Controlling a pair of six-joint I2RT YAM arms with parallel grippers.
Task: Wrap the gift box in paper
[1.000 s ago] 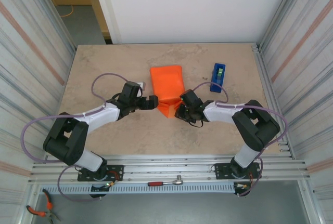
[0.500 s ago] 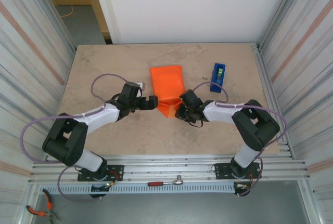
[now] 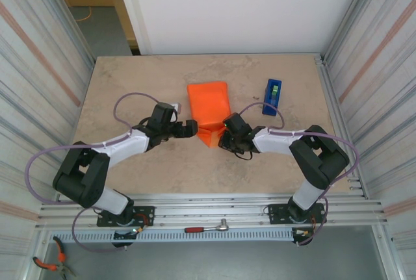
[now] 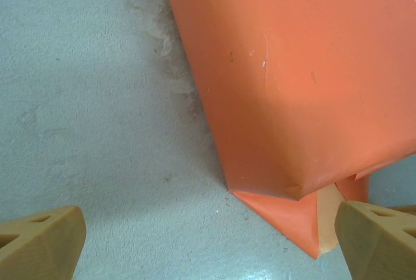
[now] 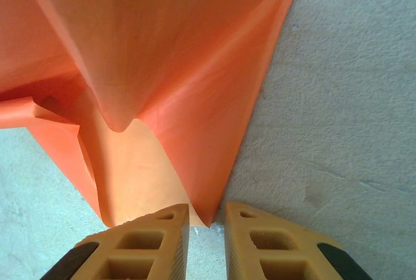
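The orange paper (image 3: 208,101) lies folded over a boxy shape at the table's middle, and the gift box itself is hidden beneath it. A loose pointed flap (image 3: 210,135) sticks out at the near end, showing a pale underside (image 5: 133,176). My left gripper (image 3: 190,127) is open just left of that flap, its fingers spread wide either side of the folded corner (image 4: 286,212). My right gripper (image 3: 223,140) sits at the flap's right side. In the right wrist view its fingers (image 5: 153,241) stand a narrow gap apart, with the flap's tip (image 5: 209,218) just reaching between them.
A blue tape dispenser (image 3: 272,96) stands right of the paper, beyond my right arm. Corrugated metal walls close in both sides of the beige tabletop (image 3: 130,85). A ratchet tool (image 3: 207,228) lies on the front rail.
My right gripper has closed slightly at the paper flap. The left gripper and the paper have hardly moved.
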